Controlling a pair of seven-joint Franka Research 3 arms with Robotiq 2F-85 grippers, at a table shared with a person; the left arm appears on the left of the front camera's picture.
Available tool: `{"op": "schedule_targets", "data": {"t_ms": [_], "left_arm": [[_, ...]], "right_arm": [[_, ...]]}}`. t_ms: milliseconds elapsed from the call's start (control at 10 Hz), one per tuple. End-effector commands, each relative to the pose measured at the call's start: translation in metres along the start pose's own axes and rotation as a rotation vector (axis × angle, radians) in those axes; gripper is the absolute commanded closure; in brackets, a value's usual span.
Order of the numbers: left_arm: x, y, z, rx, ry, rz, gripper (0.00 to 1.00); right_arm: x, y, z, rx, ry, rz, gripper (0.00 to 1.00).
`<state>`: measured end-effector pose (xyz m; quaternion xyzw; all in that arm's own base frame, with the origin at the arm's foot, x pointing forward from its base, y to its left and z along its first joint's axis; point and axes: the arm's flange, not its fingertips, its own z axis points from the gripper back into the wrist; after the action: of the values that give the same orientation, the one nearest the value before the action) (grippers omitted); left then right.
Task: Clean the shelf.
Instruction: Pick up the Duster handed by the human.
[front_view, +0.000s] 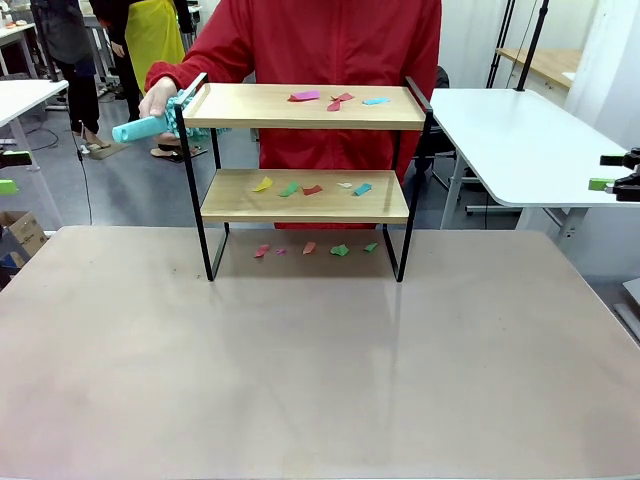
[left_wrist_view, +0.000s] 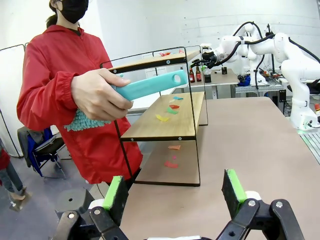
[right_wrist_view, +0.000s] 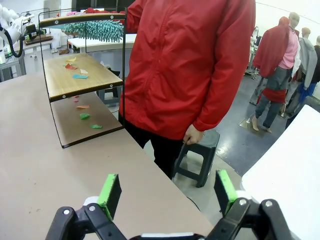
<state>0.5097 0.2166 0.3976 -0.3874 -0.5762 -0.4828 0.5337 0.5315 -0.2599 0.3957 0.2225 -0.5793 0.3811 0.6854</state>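
The left gripper (left_wrist_view: 174, 192) stands with its black fingers and green pads wide apart, and nothing is between them. Past it, a person in a red jacket holds a turquoise duster (front_view: 140, 128) with a plastic handle in one hand (front_view: 157, 97). The hand is closed around the handle at the left end of the top board. The handle points down and to the left, away from the rack, and the fluffy head is at the left side rail.

The two-tier shelf of light wooden boards and thin black metal frame (front_view: 250, 105) stands upright at the far middle of the pale brown table (front_view: 320, 380). Its long axis runs from left to right and its open front faces the robot. Small coloured paper scraps (front_view: 304, 96) lie on both boards and on the table under it.

The person's other hand (right_wrist_view: 192, 134) hangs down beside the body. The right gripper (right_wrist_view: 169, 192) is also spread wide and empty, over the table edge, well apart from the rack.
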Motion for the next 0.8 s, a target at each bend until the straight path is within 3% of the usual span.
{"op": "schedule_targets", "data": {"t_ms": [0, 300, 700], "left_arm": [[0.002, 0.0, -0.001, -0.004, 0.006, -0.003, 0.0], [0.0, 0.0, 0.0, 0.0, 0.0, 0.0, 0.0], [0.101, -0.001, -0.03, 0.155, 0.13, 0.085, 0.0]], "right_arm": [[0.006, -0.001, -0.001, -0.002, 0.013, -0.015, 0.0], [0.006, -0.001, -0.001, -0.002, 0.013, -0.015, 0.0], [0.006, -0.001, -0.001, -0.002, 0.013, -0.015, 0.0]]}}
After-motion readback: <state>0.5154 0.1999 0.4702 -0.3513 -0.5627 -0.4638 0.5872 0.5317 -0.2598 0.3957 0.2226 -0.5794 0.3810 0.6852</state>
